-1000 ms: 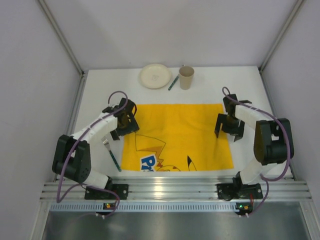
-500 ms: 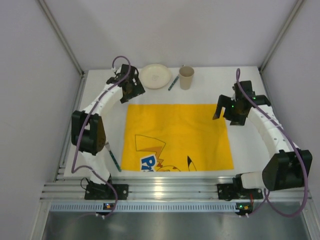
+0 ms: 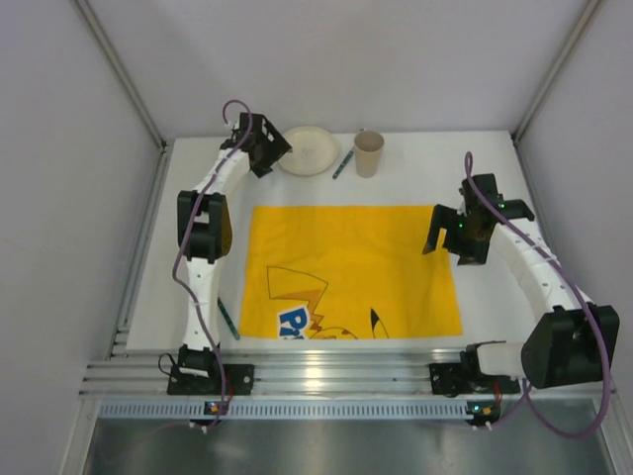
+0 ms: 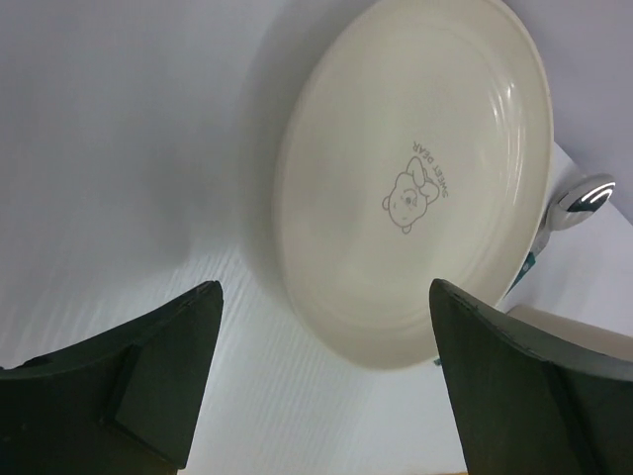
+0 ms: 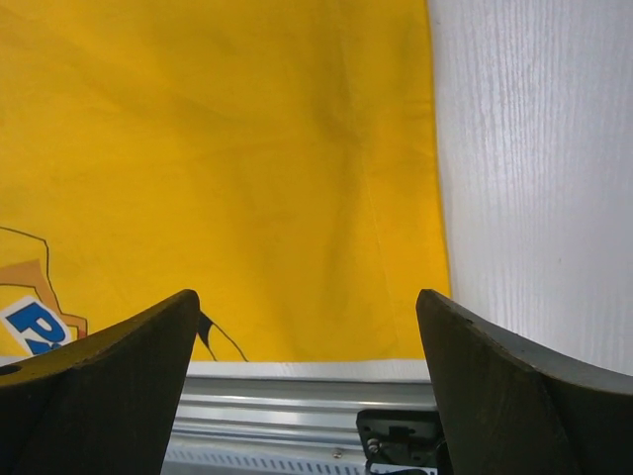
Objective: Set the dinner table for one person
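A cream plate [image 3: 311, 150] with a small bear print lies at the far middle of the white dinner table [image 3: 495, 168]. My left gripper [image 3: 269, 156] is open and empty just left of the plate, low over the table. In the left wrist view the plate [image 4: 415, 188] fills the space ahead of the open gripper [image 4: 324, 292]. A tan paper cup [image 3: 369, 153] stands right of the plate, with a spoon [image 3: 342, 165] between them. My right gripper [image 3: 445, 245] is open and empty above the right edge of the yellow cloth [image 3: 351, 272].
A fork [image 3: 228, 322] with a green handle lies left of the cloth, partly behind my left arm. The spoon's bowl [image 4: 584, 193] shows past the plate. A metal rail [image 5: 297, 411] runs along the near edge. Grey walls close three sides.
My left arm has stretched from the cloth's left edge to the far side, up to the plate. My right gripper rose and shifted slightly over the cloth's right edge.
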### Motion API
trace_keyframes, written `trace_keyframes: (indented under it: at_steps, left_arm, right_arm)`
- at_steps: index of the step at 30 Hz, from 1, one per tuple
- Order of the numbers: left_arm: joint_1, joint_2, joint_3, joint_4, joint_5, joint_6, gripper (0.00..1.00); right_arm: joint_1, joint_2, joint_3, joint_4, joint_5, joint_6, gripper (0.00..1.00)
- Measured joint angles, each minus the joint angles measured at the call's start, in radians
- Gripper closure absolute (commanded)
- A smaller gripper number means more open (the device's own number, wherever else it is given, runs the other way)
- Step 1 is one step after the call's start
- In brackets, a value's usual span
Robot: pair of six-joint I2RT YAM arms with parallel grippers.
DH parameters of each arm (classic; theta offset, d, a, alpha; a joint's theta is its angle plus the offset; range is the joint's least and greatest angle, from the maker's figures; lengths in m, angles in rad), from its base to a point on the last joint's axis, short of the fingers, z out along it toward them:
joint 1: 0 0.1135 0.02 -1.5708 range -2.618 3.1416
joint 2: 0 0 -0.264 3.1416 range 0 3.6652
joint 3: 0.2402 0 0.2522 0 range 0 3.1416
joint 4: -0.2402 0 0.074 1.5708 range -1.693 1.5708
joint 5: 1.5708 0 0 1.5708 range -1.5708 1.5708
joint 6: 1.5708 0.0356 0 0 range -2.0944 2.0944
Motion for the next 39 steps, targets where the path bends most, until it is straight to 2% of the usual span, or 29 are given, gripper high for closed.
trace_keyframes:
  at_steps: [4, 7, 10, 11, 19, 23, 30, 35, 39]
  left_arm:
    - [-0.005, 0.113, 0.105, 0.006, 0.030, -0.028, 0.13]
    - [-0.005, 0.140, 0.131, 0.026, 0.043, -0.048, 0.24]
    - [-0.005, 0.156, 0.136, 0.039, 0.061, -0.064, 0.50]
    - [-0.005, 0.169, 0.138, 0.046, 0.072, -0.068, 0.65]
    - [0.002, 0.193, 0.128, 0.066, 0.153, -0.061, 1.00]
    - [0.013, 0.147, 0.048, 0.093, 0.181, -0.055, 1.00]
    - [0.070, 0.006, -0.074, 0.036, 0.240, 0.031, 1.00]
    - [0.055, -0.230, -0.252, -0.009, 0.256, 0.137, 1.00]
    - [-0.049, -0.479, -0.488, -0.015, 0.244, 0.208, 1.00]
  right_arm:
    - [0.000, 0.021, 0.011, -0.021, 0.026, 0.000, 0.08]
    - [0.000, 0.042, 0.028, -0.037, 0.041, 0.000, 0.08]
    - [0.000, 0.064, 0.042, -0.043, 0.044, 0.000, 0.09]
    - [0.000, 0.074, 0.045, -0.045, 0.044, 0.000, 0.09]
    - [0.000, 0.169, 0.098, -0.058, 0.040, -0.023, 0.09]
    - [0.000, 0.171, 0.126, -0.059, 0.035, -0.039, 0.09]
    - [0.000, 0.166, 0.130, -0.057, 0.010, -0.055, 0.09]
    - [0.000, 0.129, 0.130, -0.053, -0.003, -0.055, 0.09]
    - [0.000, 0.083, 0.126, -0.050, -0.005, -0.054, 0.09]
